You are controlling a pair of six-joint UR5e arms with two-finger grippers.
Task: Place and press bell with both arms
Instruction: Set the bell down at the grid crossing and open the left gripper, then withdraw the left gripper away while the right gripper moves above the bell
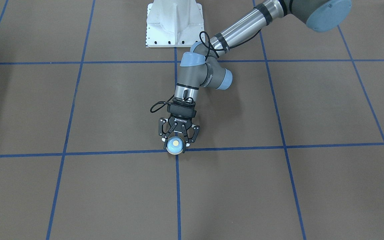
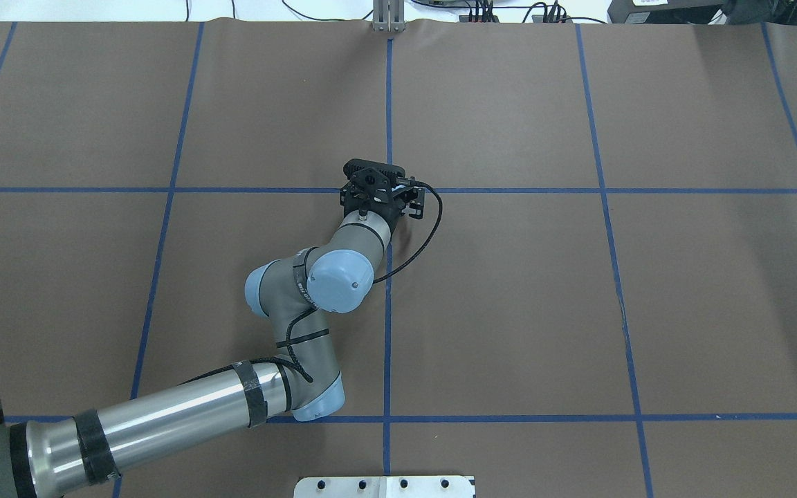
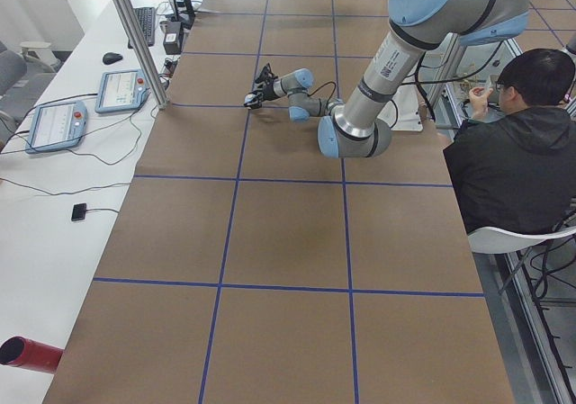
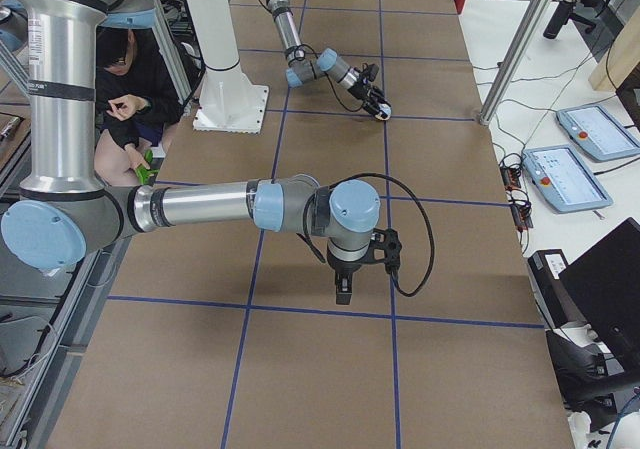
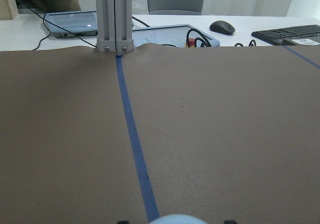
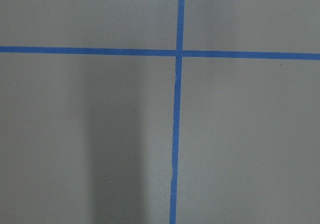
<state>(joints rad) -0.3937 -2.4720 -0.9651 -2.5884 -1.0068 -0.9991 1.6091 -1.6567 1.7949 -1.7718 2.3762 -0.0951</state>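
One light-blue bell (image 1: 175, 143), gripped in the left gripper's (image 1: 176, 145) closed jaws at the bench's (image 1: 278, 186) middle tape crossing (image 1: 178, 156), could tip if released askew; the right gripper's (image 4: 343, 294) jaws are open.

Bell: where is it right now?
In the front-facing view the bell is at mid-table, between the fingers of the left gripper, right over the crossing of two blue tape lines.

Even, bright overhead light leaves only faint, soft shadows on the brown table (image 1: 78, 110), mild glare on the left arm (image 2: 163, 415), and the bell (image 5: 173, 219) blurred in the left wrist view.
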